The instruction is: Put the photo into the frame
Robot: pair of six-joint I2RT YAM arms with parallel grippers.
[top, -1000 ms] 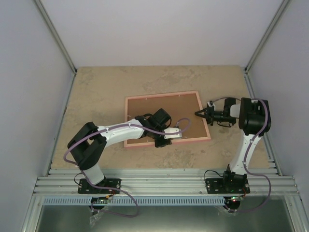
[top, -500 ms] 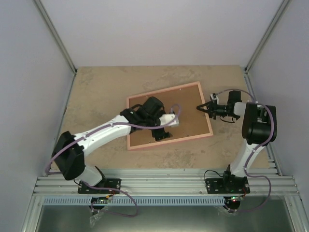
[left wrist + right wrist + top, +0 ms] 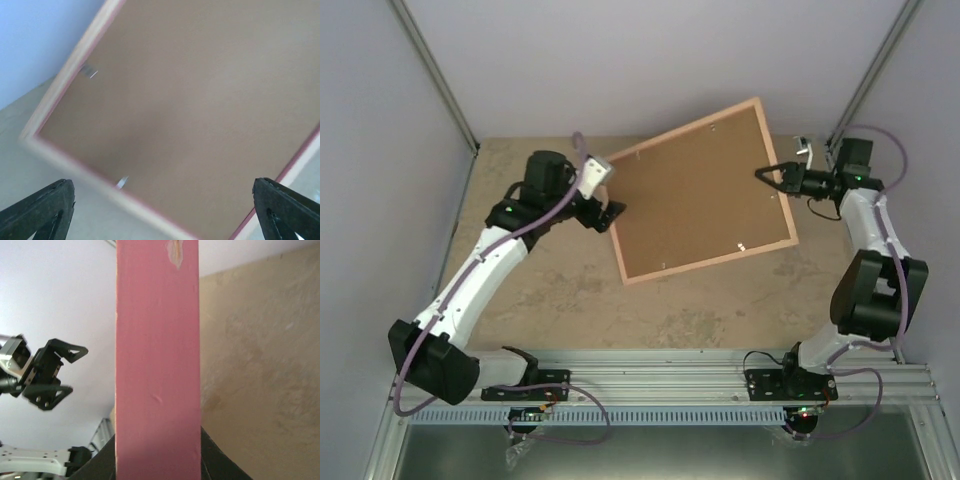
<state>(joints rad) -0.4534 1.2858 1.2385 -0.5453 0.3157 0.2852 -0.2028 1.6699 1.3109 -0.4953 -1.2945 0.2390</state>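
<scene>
i've got the frame [image 3: 700, 190] up off the table [image 3: 550, 300], tilted, back side toward the overhead camera, over the far middle, a little right of centre; the right gripper [image 3: 767, 177] is pinched on the frame's right edge, and on my right wrist view that pink edge runs straight up between the fingers; the left gripper [image 3: 610, 216] hangs just beside the frame's left edge, not touching, jaws spread wide with nothing in them; left wrist view shows both fingertips [image 3: 45, 205] far apart below the frame's back
</scene>
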